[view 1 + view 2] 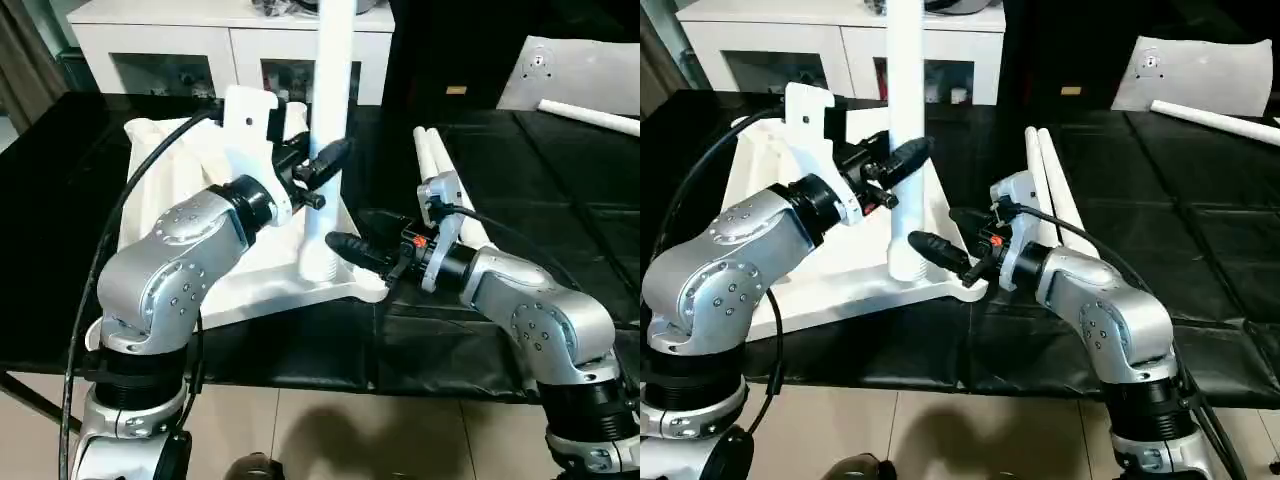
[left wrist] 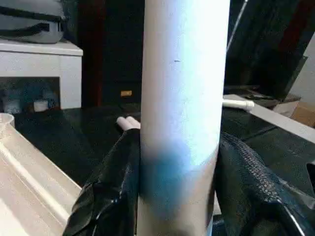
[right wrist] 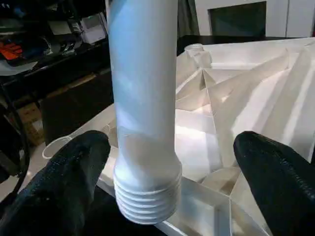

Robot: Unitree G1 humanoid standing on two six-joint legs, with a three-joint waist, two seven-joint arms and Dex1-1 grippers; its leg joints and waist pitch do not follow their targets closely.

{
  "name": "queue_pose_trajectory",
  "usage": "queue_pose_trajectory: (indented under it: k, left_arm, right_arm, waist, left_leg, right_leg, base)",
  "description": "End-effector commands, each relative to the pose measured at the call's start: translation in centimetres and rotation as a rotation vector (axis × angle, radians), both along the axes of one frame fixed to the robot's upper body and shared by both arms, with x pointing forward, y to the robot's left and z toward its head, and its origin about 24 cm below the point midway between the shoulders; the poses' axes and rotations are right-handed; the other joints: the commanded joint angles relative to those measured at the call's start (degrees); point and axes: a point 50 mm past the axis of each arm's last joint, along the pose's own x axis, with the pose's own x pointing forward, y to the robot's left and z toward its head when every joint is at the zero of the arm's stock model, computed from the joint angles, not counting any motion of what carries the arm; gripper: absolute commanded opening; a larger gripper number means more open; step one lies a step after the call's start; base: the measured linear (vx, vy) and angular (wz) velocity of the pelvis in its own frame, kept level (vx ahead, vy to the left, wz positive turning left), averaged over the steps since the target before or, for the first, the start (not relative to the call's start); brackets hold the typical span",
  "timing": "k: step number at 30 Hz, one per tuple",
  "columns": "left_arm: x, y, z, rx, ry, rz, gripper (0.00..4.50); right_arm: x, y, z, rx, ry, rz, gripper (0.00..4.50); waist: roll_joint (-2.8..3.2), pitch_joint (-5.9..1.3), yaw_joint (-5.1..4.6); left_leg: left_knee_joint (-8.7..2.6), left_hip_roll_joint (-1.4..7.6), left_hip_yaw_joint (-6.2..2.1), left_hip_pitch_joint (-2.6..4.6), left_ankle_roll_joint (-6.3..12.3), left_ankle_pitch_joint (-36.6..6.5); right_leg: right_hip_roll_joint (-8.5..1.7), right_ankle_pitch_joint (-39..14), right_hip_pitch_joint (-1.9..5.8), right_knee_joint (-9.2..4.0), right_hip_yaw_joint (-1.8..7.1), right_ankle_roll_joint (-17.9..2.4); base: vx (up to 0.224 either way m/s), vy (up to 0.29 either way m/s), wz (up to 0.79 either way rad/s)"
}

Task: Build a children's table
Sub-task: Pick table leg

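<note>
Left gripper (image 1: 318, 172) clenched on upright leg (image 1: 333, 120) at tabletop (image 1: 170, 180) corner socket near worktop (image 1: 560, 200) front edge; right gripper (image 3: 162, 162) released. Threads exposed — tilted leg could cross-thread

Even indoor light (wrist close-ups blurred), soft shadows

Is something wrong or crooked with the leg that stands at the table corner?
Yes. The upright leg is not screwed home: its threaded end shows bare above the corner socket of the upturned table top. Whether it leans cannot be told.
</note>
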Motion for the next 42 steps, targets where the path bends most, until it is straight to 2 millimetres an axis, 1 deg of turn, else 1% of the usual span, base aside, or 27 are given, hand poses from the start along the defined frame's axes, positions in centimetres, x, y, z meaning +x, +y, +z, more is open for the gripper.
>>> queue_pose_trajectory:
  k: [1,2,3,6,8,10,12,13,15,16,17,19,22,25,27,28,29,30,34,38,39,40,41,42]
  left_arm:
    - [-0.5,-0.3,0.5,0.000,-0.021,-0.018,1.84]
    - [-0.5,-0.3,0.5,0.000,-0.021,-0.018,1.84]
    - [-0.6,-0.5,0.5,-0.002,-0.019,-0.025,1.84]
    - [-0.7,-0.8,0.7,-0.017,-0.013,-0.043,1.84]
    - [-0.8,-1.0,0.7,-0.030,-0.005,-0.059,1.84]
    - [-0.9,-1.2,0.8,-0.042,0.001,-0.069,1.84]
    - [-0.9,-1.2,0.8,-0.046,0.004,-0.073,1.84]
    - [-1.0,-1.2,0.9,-0.055,0.008,-0.079,1.84]
    - [-1.1,-1.3,1.0,-0.067,0.014,-0.086,1.84]
    - [-1.0,-1.3,1.0,-0.072,0.018,-0.086,1.84]
    - [-1.0,-1.2,1.1,-0.077,0.021,-0.084,1.84]
    - [-1.0,-1.1,1.1,-0.087,0.025,-0.080,1.84]
    - [-0.9,-1.1,1.2,-0.094,0.032,-0.075,1.84]
    - [-0.9,-1.0,1.2,-0.107,0.042,-0.075,1.84]
    - [-0.8,-0.9,1.2,-0.114,0.049,-0.071,1.84]
    - [-0.8,-0.9,1.2,-0.115,0.050,-0.070,1.84]
    - [-0.7,-0.8,1.2,-0.115,0.051,-0.067,1.84]
    - [-0.7,-0.8,1.2,-0.116,0.053,-0.065,1.84]
    - [-0.6,-0.8,1.3,-0.122,0.058,-0.062,1.84]
    - [-0.5,-0.7,1.3,-0.120,0.061,-0.056,1.84]
    - [-0.4,-0.6,1.3,-0.116,0.064,-0.044,1.84]
    - [-0.4,-0.6,1.3,-0.114,0.063,-0.041,1.84]
    - [-0.3,-0.5,1.3,-0.107,0.061,-0.032,2.19]
    - [-0.3,-0.5,1.3,-0.131,0.068,-0.046,2.40]
  right_arm:
    - [0.2,0.4,0.4,-0.006,-0.019,0.021,4.50]
    - [0.2,0.4,0.4,-0.006,-0.019,0.021,4.50]
    - [0.2,0.6,0.3,-0.003,-0.020,0.027,4.20]
    - [0.2,1.2,0.3,0.007,-0.020,0.045,4.07]
    - [0.2,1.7,0.1,0.010,-0.017,0.051,3.78]
    - [0.3,1.9,0.0,0.010,-0.013,0.051,3.66]
    - [0.4,2.0,-0.1,0.010,-0.010,0.049,3.48]
    - [0.5,2.1,-0.1,0.009,-0.006,0.042,3.25]
    - [0.7,2.2,-0.3,0.008,0.001,0.031,3.20]
    - [0.8,2.2,-0.4,0.008,0.006,0.028,3.03]
    - [0.8,2.2,-0.4,0.007,0.009,0.029,3.03]
    - [0.8,2.2,-0.4,0.005,0.010,0.032,2.81]
    - [0.8,2.2,-0.6,0.005,0.016,0.037,2.66]
    - [0.8,2.2,-0.6,0.009,0.023,0.039,2.31]
    - [0.7,2.2,-0.7,0.016,0.030,0.044,2.29]
    - [0.7,2.1,-0.7,0.019,0.032,0.046,2.15]
    - [0.7,2.1,-0.7,0.021,0.033,0.047,2.04]
    - [0.7,2.1,-0.7,0.026,0.035,0.049,1.99]
    - [0.7,2.0,-0.7,0.031,0.036,0.051,1.93]
    - [0.6,1.9,-0.6,0.045,0.035,0.061,1.93]
    - [0.5,1.9,-0.6,0.050,0.035,0.066,1.93]
    - [0.5,1.9,-0.6,0.051,0.035,0.067,1.93]
    - [0.5,1.9,-0.5,0.053,0.034,0.069,1.93]
    - [0.5,1.8,-0.6,0.054,0.030,0.074,1.93]
  waist:
    - [-1.05,-4.03,0.06]
    - [-1.02,-3.99,0.06]
    - [-0.96,-3.99,0.08]
    - [-0.95,-4.00,0.06]
    - [-0.95,-3.99,0.06]
    - [-1.03,-3.96,0.02]
    - [-0.96,-3.94,0.05]
    - [-1.02,-3.98,0.02]
    - [-0.99,-3.98,0.01]
    - [-1.00,-4.03,0.03]
    - [-1.13,-4.02,0.04]
    - [-1.10,-4.05,0.07]
    - [-1.03,-4.01,0.08]
    - [-1.04,-3.95,0.06]
    - [-1.01,-3.96,0.03]
    - [-1.05,-3.95,0.04]
    - [-0.86,-3.98,0.11]
    - [-1.00,-3.97,0.07]
    - [-0.95,-4.03,0.09]
    - [-0.97,-4.02,0.08]
    - [-0.79,-3.99,0.12]
    - [-0.87,-4.02,0.10]
    - [-0.88,-3.98,0.09]
    - [-0.62,-4.00,0.15]
  left_leg:
    - [-3.25,3.10,-1.51,1.38,0.42,-5.1]
    - [-3.27,3.15,-1.51,1.41,0.41,-5.3]
    - [-3.27,3.16,-1.52,1.43,0.43,-5.4]
    - [-3.26,3.17,-1.51,1.41,0.48,-5.3]
    - [-3.29,3.14,-1.51,1.40,0.46,-5.5]
    - [-3.28,3.16,-1.47,1.41,0.32,-5.7]
    - [-3.34,3.21,-1.54,1.47,0.20,-5.8]
    - [-3.35,3.19,-1.54,1.46,0.16,-5.9]
    - [-3.33,3.14,-1.52,1.42,0.09,-5.5]
    - [-3.28,3.12,-1.49,1.40,0.14,-5.4]
    - [-3.26,3.10,-1.48,1.32,0.26,-5.2]
    - [-3.24,3.07,-1.48,1.31,0.40,-5.0]
    - [-3.28,3.15,-1.51,1.38,0.47,-5.2]
    - [-3.32,3.15,-1.50,1.43,0.24,-5.8]
    - [-3.31,3.15,-1.50,1.41,0.13,-6.0]
    - [-3.35,3.15,-1.53,1.42,0.19,-5.8]
    - [-3.31,3.14,-1.56,1.41,0.21,-5.7]
    - [-3.33,3.14,-1.54,1.41,0.22,-5.6]
    - [-3.31,3.18,-1.58,1.42,0.24,-5.5]
    - [-3.32,3.15,-1.57,1.36,0.25,-5.6]
    - [-3.34,3.15,-1.60,1.33,0.21,-5.6]
    - [-3.30,3.16,-1.58,1.42,0.18,-5.8]
    - [-3.34,3.17,-1.59,1.39,0.17,-5.8]
    - [-3.34,3.16,-1.66,1.41,0.07,-6.0]
  right_leg:
    - [-6.09,-9.4,2.14,-4.77,2.87,-7.5]
    - [-6.11,-9.8,2.11,-4.78,2.89,-7.5]
    - [-6.11,-9.9,2.08,-4.80,2.89,-7.5]
    - [-6.04,-9.4,2.05,-4.74,2.87,-7.7]
    - [-6.03,-9.5,2.01,-4.73,2.87,-7.8]
    - [-6.08,-9.7,2.02,-4.79,2.91,-7.9]
    - [-6.05,-10.0,1.98,-4.79,2.88,-7.8]
    - [-6.02,-9.8,2.00,-4.73,2.89,-7.8]
    - [-6.04,-9.4,2.01,-4.67,2.88,-7.9]
    - [-6.09,-9.1,2.05,-4.67,2.91,-8.1]
    - [-6.07,-8.8,2.14,-4.70,2.92,-8.0]
    - [-6.04,-8.4,2.19,-4.63,2.90,-7.7]
    - [-6.05,-8.8,2.12,-4.68,2.90,-7.6]
    - [-6.02,-9.6,2.04,-4.77,2.90,-7.5]
    - [-6.06,-9.8,2.09,-4.80,2.92,-7.5]
    - [-6.06,-9.7,2.07,-4.78,2.92,-7.4]
    - [-6.07,-9.7,2.06,-4.78,2.93,-7.4]
    - [-6.03,-9.5,2.05,-4.79,2.94,-7.3]
    - [-6.06,-8.8,2.10,-4.71,2.92,-7.5]
    - [-6.09,-9.2,2.15,-4.75,2.91,-7.5]
    - [-6.09,-9.3,2.13,-4.73,2.91,-7.4]
    - [-6.06,-9.3,2.09,-4.80,2.91,-7.4]
    - [-6.04,-9.3,2.09,-4.77,2.91,-7.4]
    - [-6.04,-9.4,2.08,-4.73,2.90,-7.4]
  base:
    - [0.000,0.000,0.00]
    - [0.000,0.000,0.00]
    - [0.000,0.000,0.00]
    - [0.000,0.000,0.00]
    - [0.000,0.000,0.00]
    - [0.000,0.000,0.00]
    - [0.000,0.000,0.00]
    - [0.000,0.000,0.00]
    - [0.000,0.000,0.00]
    - [0.000,0.000,0.00]
    - [0.000,0.000,0.00]
    - [0.000,0.000,0.00]
    - [0.000,0.000,0.00]
    - [0.000,0.000,0.00]
    - [0.000,0.000,0.00]
    - [0.000,0.000,0.00]
    - [0.000,0.000,0.00]
    - [0.000,0.000,0.00]
    - [0.000,0.000,0.00]
    - [0.000,0.000,0.00]
    - [0.000,0.000,0.00]
    - [0.000,0.000,0.00]
    - [0.000,0.000,0.00]
    - [0.000,0.000,0.00]
